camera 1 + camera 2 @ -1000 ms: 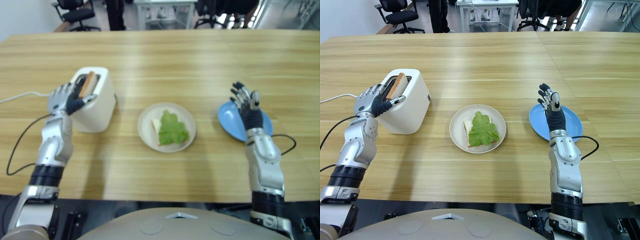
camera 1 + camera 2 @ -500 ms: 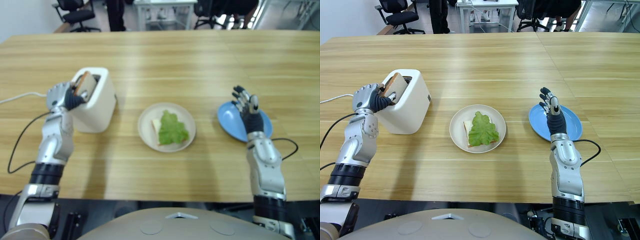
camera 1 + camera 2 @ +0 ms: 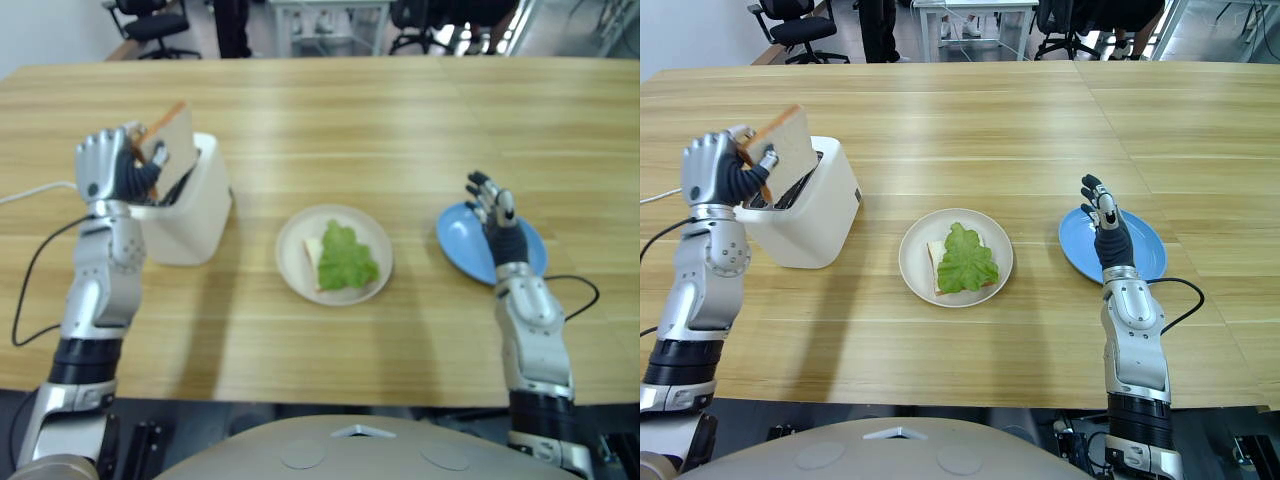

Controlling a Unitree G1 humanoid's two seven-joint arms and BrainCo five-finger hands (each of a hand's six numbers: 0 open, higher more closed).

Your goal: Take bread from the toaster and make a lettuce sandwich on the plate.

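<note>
My left hand is shut on a slice of bread, held tilted at the slots of the white toaster at the left. A cream plate sits mid-table with a bread slice on it, mostly covered by a green lettuce leaf. My right hand points forward, about level, with its fingers spread and nothing in it, over the near edge of a blue plate.
The toaster's white cord runs off the left table edge. Black cables hang by both forearms. Bare wooden table lies between the toaster, the cream plate and the blue plate. Office chairs stand beyond the far edge.
My left hand closed on the bread slice in the toaster and lifted it partway out of the slot. The right hand stayed in place.
</note>
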